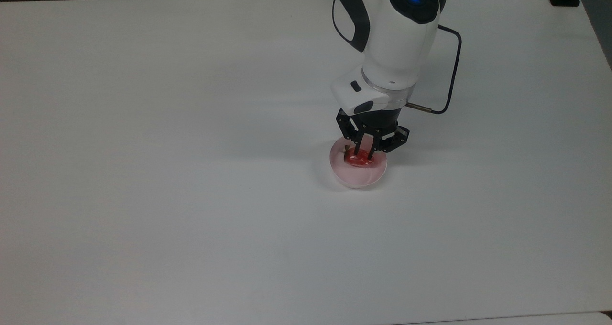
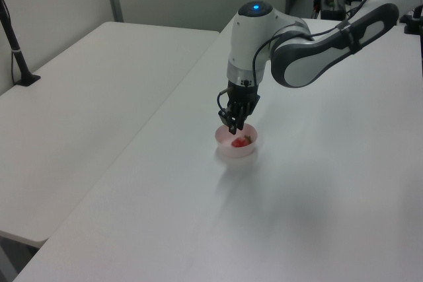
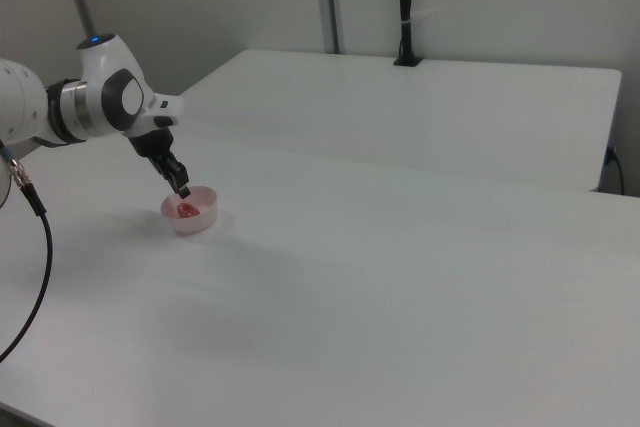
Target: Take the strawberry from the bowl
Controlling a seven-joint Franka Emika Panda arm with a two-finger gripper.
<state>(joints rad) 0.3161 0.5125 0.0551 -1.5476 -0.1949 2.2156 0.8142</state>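
The pale pink bowl (image 1: 359,181) (image 2: 232,152) (image 3: 196,226) stands on the white table. The red strawberry (image 1: 357,160) (image 2: 239,142) (image 3: 186,210) lies inside it. My gripper (image 1: 364,152) (image 2: 234,128) (image 3: 183,190) hangs just above the bowl's far rim, pointing down, a little above the strawberry. Its fingers stand close together, part open, with nothing between them. In the left view and the right view a gap shows between the fingertips and the fruit.
The white table (image 1: 191,172) spreads wide on all sides of the bowl. A black cable (image 1: 449,76) loops off the wrist. A second white table (image 2: 86,97) stands beside, with a black post (image 2: 16,51) on it.
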